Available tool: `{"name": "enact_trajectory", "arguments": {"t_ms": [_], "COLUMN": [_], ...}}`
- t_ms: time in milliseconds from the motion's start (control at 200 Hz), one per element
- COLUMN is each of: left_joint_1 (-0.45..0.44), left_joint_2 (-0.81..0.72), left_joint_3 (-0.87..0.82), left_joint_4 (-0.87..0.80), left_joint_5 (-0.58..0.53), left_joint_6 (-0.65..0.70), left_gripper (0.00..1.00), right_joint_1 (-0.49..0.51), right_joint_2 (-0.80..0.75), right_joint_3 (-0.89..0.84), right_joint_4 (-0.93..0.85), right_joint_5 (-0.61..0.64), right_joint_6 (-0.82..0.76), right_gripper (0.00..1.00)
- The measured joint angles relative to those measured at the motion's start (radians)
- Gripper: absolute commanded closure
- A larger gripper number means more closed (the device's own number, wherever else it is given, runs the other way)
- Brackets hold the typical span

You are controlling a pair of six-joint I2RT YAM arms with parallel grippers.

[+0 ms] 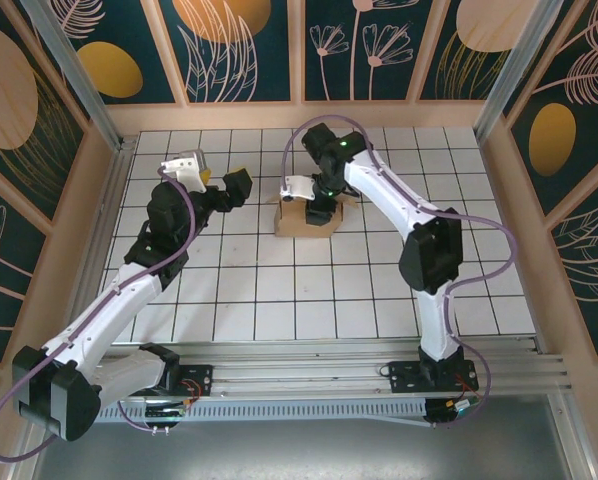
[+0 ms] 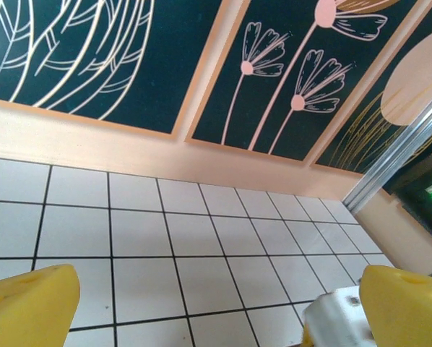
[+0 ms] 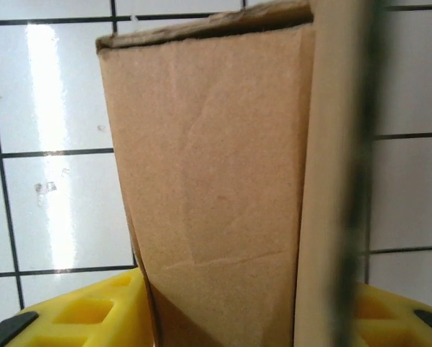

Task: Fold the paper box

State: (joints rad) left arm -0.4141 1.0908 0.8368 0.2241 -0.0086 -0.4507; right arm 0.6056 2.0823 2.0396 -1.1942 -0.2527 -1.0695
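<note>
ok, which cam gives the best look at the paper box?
Top external: the whole paper box sits on the tiled table, its outline clear apart from what the right gripper covers. Right wrist gives a close-up of one creased cardboard panel, edges cropped. Left wrist faces the table and back wall.

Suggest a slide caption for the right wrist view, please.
Yellow fingers flank a tan-brown kraft cardboard paper box over white tiles.

White-shelled arms (image 1: pixel 379 195) with black joints trail lilac cables (image 1: pixel 491 245); the left hand (image 2: pixel 216 311) and right hand (image 3: pixel 230 318) have blocky yellow fingers (image 2: pixel 28 303).
</note>
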Motion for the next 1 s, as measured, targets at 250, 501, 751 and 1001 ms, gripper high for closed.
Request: {"name": "enact_trajectory", "arguments": {"t_ms": [250, 501, 751, 1001], "left_joint_1": [0.0, 0.0, 0.0, 0.0], "left_joint_2": [0.003, 0.021, 0.043, 0.119], "left_joint_3": [-0.037, -0.037, -0.04, -0.009], "left_joint_4": [0.011, 0.019, 0.027, -0.072], "left_joint_5": [0.019, 0.035, 0.054, 0.111], "left_joint_6": [-0.029, -0.048, -0.07, -0.052], "left_gripper": [0.01, 0.01, 0.01, 0.06], "right_joint_1": [0.003, 0.003, 0.003, -0.002], "right_joint_2": [0.035, 0.053, 0.053, 0.053], "right_joint_3": [0.037, 0.064, 0.114, 0.114], "right_joint_4": [-0.016, -0.013, -0.008, -0.006], "right_joint_5": [0.0, -0.016, -0.047, -0.1], "right_joint_6": [-0.004, -0.008, -0.018, -0.017], "right_gripper": [0.28, 0.18, 0.16, 0.14]}}
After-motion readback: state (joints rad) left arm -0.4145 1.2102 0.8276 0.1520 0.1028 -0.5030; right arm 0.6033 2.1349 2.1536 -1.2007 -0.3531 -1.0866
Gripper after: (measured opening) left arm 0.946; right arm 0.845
